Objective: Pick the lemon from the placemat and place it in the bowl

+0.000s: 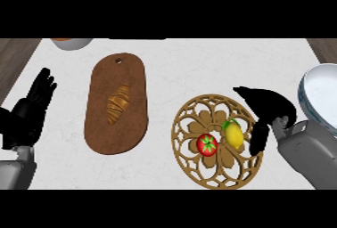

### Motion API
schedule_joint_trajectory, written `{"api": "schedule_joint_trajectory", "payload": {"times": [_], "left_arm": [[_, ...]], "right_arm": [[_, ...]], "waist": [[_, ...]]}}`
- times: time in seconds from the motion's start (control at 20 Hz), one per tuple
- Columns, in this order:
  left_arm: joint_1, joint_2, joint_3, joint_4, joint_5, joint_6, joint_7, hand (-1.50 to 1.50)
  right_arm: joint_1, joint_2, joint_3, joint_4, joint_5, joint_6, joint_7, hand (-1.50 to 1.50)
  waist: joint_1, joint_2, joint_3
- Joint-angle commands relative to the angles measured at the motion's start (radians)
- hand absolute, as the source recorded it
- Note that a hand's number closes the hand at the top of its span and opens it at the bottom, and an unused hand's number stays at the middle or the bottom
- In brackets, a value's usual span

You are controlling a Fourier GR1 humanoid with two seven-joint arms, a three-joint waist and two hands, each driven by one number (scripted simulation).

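White bowl (321, 89) cropped, lemon (233, 133) beside robot hand (270, 107)

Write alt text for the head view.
Right hand arches beside a lemon on a round lattice placemat, next to a tomato; bowl at right. Left hand rests open left of a board holding a croissant.
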Motion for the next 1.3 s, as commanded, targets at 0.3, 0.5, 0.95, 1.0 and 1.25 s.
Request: {"api": "schedule_joint_trajectory", "payload": {"times": [0.3,0.5,0.95,1.0,1.25], "left_arm": [[0.038,-0.049,0.018,-0.053,-0.057,-0.001,0.03,0.0],[0.092,-0.085,0.003,-0.112,-0.081,0.02,0.032,0.0],[0.044,-0.089,0.063,-0.056,-0.103,-0.057,0.016,0.0],[0.066,-0.097,0.056,-0.087,-0.11,-0.065,0.033,0.0],[-0.038,-0.106,0.088,-0.04,-0.116,-0.067,0.102,0.0]], "right_arm": [[0.065,0.09,-0.007,0.063,0.285,-0.053,-0.127,-1.5],[0.173,0.131,0.004,0.009,0.302,-0.055,-0.083,-1.5],[0.161,0.275,-0.056,0.158,0.455,-0.071,-0.156,-1.5],[0.18,0.275,-0.064,0.14,0.466,-0.056,-0.176,-1.5],[0.139,0.3,-0.125,0.209,0.525,-0.057,-0.226,-1.5]], "waist": [[-0.004,-0.001,0.0],[-0.006,-0.003,0.0],[-0.005,-0.001,0.0],[-0.006,-0.001,0.0],[-0.008,-0.001,0.0]]}}
